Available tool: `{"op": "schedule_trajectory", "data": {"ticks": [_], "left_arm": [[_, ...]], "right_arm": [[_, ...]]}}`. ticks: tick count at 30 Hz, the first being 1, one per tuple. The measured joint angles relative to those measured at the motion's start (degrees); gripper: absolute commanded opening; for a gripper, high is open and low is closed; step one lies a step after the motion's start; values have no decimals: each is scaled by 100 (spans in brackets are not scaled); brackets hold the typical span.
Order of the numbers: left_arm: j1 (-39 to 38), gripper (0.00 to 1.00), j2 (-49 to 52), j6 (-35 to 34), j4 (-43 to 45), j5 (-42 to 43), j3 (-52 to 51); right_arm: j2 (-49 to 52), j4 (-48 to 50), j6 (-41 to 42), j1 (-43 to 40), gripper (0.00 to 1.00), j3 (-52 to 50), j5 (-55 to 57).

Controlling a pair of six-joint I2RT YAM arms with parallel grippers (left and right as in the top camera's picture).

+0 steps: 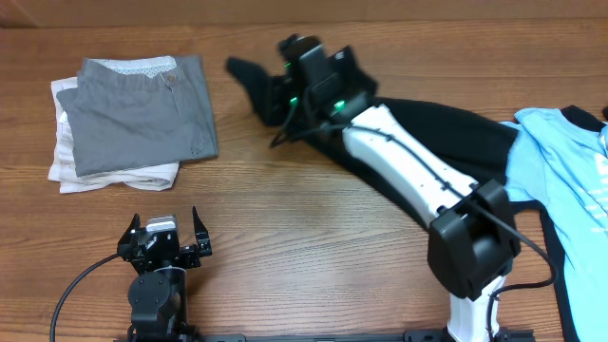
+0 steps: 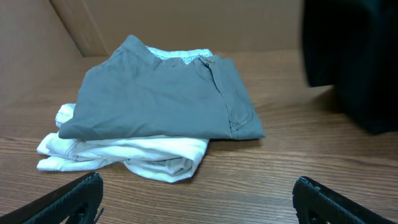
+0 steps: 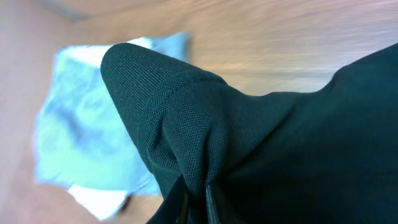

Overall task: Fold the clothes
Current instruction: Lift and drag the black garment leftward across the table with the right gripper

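Note:
The large black shirt point(image 1: 446, 128) lies stretched across the back of the table, from the middle towards the right. My right gripper point(image 1: 275, 90) is shut on a raised fold of it at its left end. In the right wrist view the black shirt point(image 3: 186, 112) bunches up over the right gripper point(image 3: 198, 200) and leaves the fingertips in view at the bottom. A light blue shirt with black trim point(image 1: 560, 180) lies at the far right, partly under the black one. My left gripper point(image 1: 163, 242) rests at the front left, open and holding nothing; the left gripper point(image 2: 199, 200) faces the folded stack.
A folded stack stands at the back left, a grey garment point(image 1: 142, 109) on top of a white one point(image 1: 114, 176). The grey garment point(image 2: 155, 99) and the white one point(image 2: 124, 152) lie just ahead of the left fingers. Bare wooden table point(image 1: 304, 218) lies between the arms.

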Motion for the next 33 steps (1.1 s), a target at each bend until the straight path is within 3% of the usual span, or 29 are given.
{"op": "schedule_trajectory", "data": {"ticks": [4, 6, 9, 13, 18, 21, 24, 27, 28, 31, 33], "left_arm": [[0, 100, 0, 0, 2, 2, 0], [0, 100, 0, 0, 2, 2, 0], [0, 100, 0, 0, 0, 2, 0], [0, 100, 0, 0, 0, 2, 0], [0, 100, 0, 0, 0, 2, 0], [0, 100, 0, 0, 0, 2, 0], [0, 100, 0, 0, 2, 0, 0], [0, 100, 0, 0, 2, 2, 0], [0, 100, 0, 0, 2, 0, 0], [0, 99, 0, 0, 2, 2, 0], [0, 100, 0, 0, 2, 2, 0]], "right_arm": [[0, 129, 125, 527, 8, 0, -68], [0, 173, 162, 699, 13, 0, -107], [0, 297, 190, 820, 54, 0, -127], [0, 426, 208, 752, 66, 2, 74], [0, 284, 188, 313, 94, 61, 223], [0, -188, 192, -164, 100, 271, 284], [0, -748, 195, -815, 100, 619, 245], [0, -855, 188, -1379, 91, 835, -299], [0, -852, 153, -1499, 82, 861, -511], [0, -907, 7, -1635, 38, 870, -981], [0, -922, -103, -1449, 24, 870, -1045]]}}
